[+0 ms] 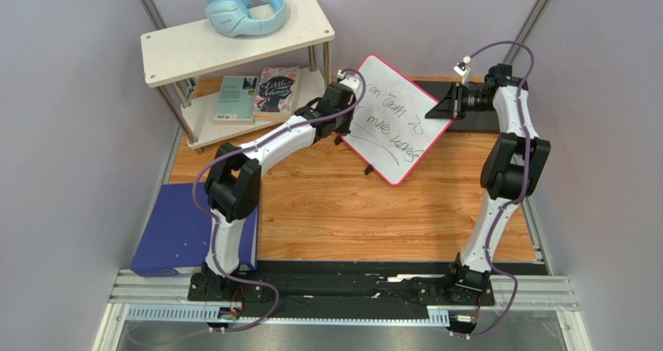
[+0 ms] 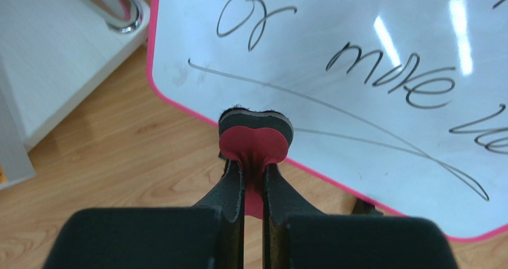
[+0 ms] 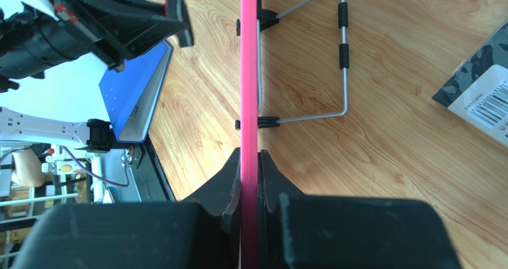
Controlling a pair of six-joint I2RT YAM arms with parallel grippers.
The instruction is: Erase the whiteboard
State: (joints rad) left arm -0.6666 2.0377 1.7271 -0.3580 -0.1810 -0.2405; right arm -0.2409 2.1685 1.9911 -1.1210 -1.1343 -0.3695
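Note:
The whiteboard (image 1: pixel 393 117) stands tilted on the wooden table, white with a pink rim and black handwriting on it. My left gripper (image 1: pixel 345 108) is at the board's left edge, shut on a small red eraser (image 2: pixel 255 139) with a black felt face. In the left wrist view the eraser sits at the board's (image 2: pixel 358 42) pink lower rim, below a long drawn line. My right gripper (image 1: pixel 453 102) is at the board's right edge. The right wrist view shows it (image 3: pixel 249 158) shut on the pink rim (image 3: pixel 248 72), seen edge-on.
A two-level shelf (image 1: pixel 233 43) at the back left carries blue headphones (image 1: pixel 241 10) on top and books (image 1: pixel 261 94) below. A blue binder (image 1: pixel 183 230) lies at the left table edge. The board's wire stand (image 3: pixel 343 54) rests on the wood behind it.

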